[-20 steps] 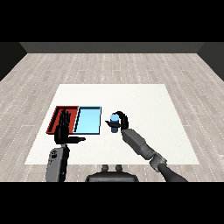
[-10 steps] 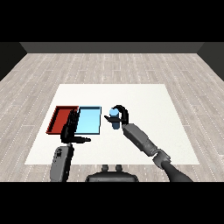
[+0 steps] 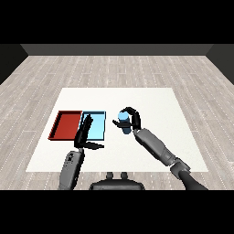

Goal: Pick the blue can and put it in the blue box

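The right hand (image 3: pixel 131 119) curls round the small light-blue cylindrical can (image 3: pixel 124 122), held just right of the light blue tray (image 3: pixel 101 114) near the bench's middle. Likely rigid, light and smooth; its sides suit gripping. The left hand (image 3: pixel 85 135) hangs straight-fingered.

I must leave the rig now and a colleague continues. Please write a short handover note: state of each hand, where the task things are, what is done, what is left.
Right hand: curled round the blue can, holding it just right of the light blue tray, not over it yet. Whether the can is off the table I cannot tell.
Left hand: open, fingers straight, holding nothing, over the near edge where the light blue tray meets the red tray.
Done: can grasped.
Left: carry the can left over the light blue tray, set it down inside, release.
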Motion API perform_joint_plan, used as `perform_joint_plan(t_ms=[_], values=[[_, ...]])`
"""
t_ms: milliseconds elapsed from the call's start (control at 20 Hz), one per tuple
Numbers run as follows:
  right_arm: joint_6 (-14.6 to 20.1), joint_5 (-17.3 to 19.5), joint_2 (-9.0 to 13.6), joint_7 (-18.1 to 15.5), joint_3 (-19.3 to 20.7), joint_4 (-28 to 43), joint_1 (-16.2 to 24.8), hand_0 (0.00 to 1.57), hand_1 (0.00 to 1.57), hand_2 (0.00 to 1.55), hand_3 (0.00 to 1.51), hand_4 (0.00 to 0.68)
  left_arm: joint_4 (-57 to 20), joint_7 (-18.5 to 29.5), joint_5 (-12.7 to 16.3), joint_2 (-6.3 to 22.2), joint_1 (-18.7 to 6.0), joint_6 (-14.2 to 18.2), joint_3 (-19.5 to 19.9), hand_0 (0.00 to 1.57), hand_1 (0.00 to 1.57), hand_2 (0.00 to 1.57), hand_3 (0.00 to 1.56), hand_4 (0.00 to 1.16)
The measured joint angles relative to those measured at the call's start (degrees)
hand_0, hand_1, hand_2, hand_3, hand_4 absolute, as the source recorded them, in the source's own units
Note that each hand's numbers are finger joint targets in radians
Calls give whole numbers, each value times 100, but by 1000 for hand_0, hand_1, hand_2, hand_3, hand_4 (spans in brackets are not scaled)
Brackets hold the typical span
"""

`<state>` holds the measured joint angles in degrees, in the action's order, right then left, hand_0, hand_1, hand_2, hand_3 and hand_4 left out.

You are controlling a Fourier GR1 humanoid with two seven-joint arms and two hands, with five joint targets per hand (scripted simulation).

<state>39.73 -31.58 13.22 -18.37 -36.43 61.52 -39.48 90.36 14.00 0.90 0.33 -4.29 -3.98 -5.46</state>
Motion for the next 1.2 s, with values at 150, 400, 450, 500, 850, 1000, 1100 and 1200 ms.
perform_joint_plan(t_ms=[150,400,450,500,850,1000,1100,1200], values=[[-23,245,338,302,56,641,344,1421,1421,1445,1405,616,-95,-36,1,-17,-93,157,-158,0,0,0,0,0],[-80,688,488,575,116,1158,689,1440,1440,1451,1399,615,-392,-55,258,-26,-303,377,-592,0,0,0,0,0],[-69,790,553,710,138,1321,712,1444,1444,1451,1398,614,-453,-122,298,-27,-384,374,-583,0,0,0,0,0],[-92,878,586,825,167,1415,717,1442,1442,1452,1397,611,-451,-235,358,-24,-430,319,-562,0,0,0,0,0],[-434,1510,360,1095,434,1726,998,1484,1484,1468,1402,619,-977,-224,684,-31,-774,681,-1005,0,0,0,0,0],[-554,1774,272,1430,604,1867,928,1487,1487,1467,1400,609,-1060,-177,666,-32,-765,807,-1163,0,0,0,0,0],[-593,1990,125,1395,649,1857,1017,1489,1489,1466,1399,606,-1328,-74,762,-32,-912,986,-1297,0,0,0,0,0],[-721,2146,41,1405,719,1922,1107,1486,1486,1467,1398,609,-1414,-91,853,-32,-1011,1116,-1395,0,0,0,0,0]])
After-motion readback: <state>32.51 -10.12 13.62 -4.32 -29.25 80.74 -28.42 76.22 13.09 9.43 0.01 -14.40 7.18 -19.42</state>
